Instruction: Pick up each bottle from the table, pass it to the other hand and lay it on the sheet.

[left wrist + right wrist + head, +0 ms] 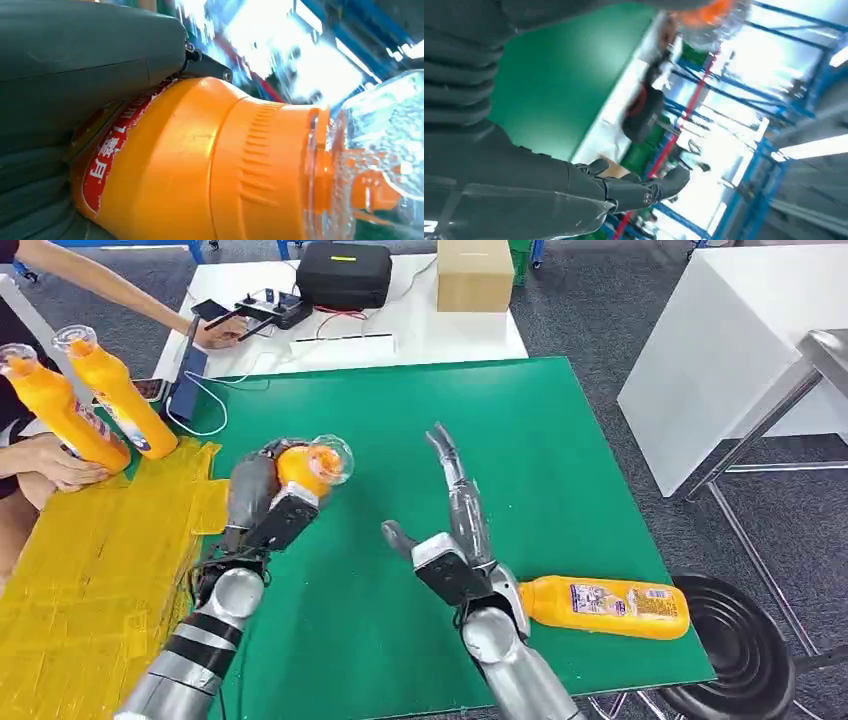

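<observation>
Gripping an orange bottle (305, 468) just left of the frame's middle, the left hand (262, 495) has its fingers wrapped round the body, clear cap aimed toward the right hand (455, 540); that hand waits at centre with fingers spread wide, holding nothing. The yellow sheet (90, 580) lies at lower left, on the left hand's own side, so I'd judge this bottle goes there next; a second bottle (605, 606) lies lengthwise on the green surface (560, 440), lower right, just beside the right wrist.
</observation>
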Controlling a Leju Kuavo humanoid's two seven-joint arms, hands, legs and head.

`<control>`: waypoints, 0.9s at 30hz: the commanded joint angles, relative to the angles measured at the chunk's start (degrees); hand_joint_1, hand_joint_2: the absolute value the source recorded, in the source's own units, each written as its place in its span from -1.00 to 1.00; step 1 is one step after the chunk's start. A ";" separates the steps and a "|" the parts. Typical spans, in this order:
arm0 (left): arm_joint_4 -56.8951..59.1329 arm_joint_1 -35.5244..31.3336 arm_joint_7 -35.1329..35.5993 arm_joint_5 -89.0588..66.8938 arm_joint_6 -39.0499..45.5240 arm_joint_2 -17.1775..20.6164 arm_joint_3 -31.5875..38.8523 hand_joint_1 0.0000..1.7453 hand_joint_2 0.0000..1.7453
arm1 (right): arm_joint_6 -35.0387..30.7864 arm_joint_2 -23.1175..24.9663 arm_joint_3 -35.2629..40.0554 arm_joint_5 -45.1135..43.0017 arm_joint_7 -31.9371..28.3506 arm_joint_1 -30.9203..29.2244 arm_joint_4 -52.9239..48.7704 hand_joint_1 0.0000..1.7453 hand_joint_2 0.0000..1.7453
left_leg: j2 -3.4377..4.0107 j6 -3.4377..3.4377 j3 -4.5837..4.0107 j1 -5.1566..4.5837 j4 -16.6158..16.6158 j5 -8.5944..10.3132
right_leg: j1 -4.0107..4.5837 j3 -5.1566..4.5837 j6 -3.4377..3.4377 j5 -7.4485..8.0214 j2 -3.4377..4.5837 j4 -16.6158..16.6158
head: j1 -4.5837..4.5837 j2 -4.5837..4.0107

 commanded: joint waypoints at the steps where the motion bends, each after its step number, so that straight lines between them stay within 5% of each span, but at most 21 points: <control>1: 12.33 -7.00 9.11 -15.48 4.64 4.71 4.56 1.00 1.00 | -0.17 -3.52 -0.83 -0.70 -1.17 0.75 -7.58 -1.00 1.00 | -0.20 -0.15 0.15 0.19 0.08 -0.07 | 0.16 0.22 -0.09 -0.06 0.01 -0.02 | -0.02 0.00; 6: 31.78 -15.56 15.06 -27.70 10.12 11.90 12.54 1.00 1.00 | -0.85 -4.74 0.08 -1.13 -1.26 0.24 -9.56 -1.00 1.00 | 0.04 -0.10 0.11 0.08 0.00 0.00 | 0.05 0.10 -0.07 0.02 0.15 0.01 | 0.04 0.00; 12: 31.97 -15.24 16.82 -29.98 10.12 11.32 12.91 1.00 1.00 | -0.91 -4.79 0.26 -1.26 -1.39 0.15 -9.31 -1.00 1.00 | 0.14 -0.13 0.13 0.09 0.00 0.04 | 0.09 0.06 -0.05 -0.02 0.12 0.03 | 0.00 0.00; 17: 43.73 -17.36 18.86 -33.66 6.57 14.48 15.89 1.00 1.00 | -1.66 -5.85 0.85 -2.60 -1.75 -1.29 -9.70 -1.00 1.00 | 0.15 -0.17 0.14 0.17 0.05 -0.02 | 0.13 0.15 -0.07 -0.02 0.25 0.04 | 0.04 0.00; 27: 47.36 -14.32 12.19 -26.75 2.75 13.00 22.31 1.00 1.00 | -1.58 -6.51 1.73 -2.84 -1.63 -1.91 -8.29 -1.00 1.00 | 0.13 -0.20 0.23 0.19 0.00 -0.03 | 0.14 0.23 -0.10 -0.03 0.25 -0.02 | 0.02 0.00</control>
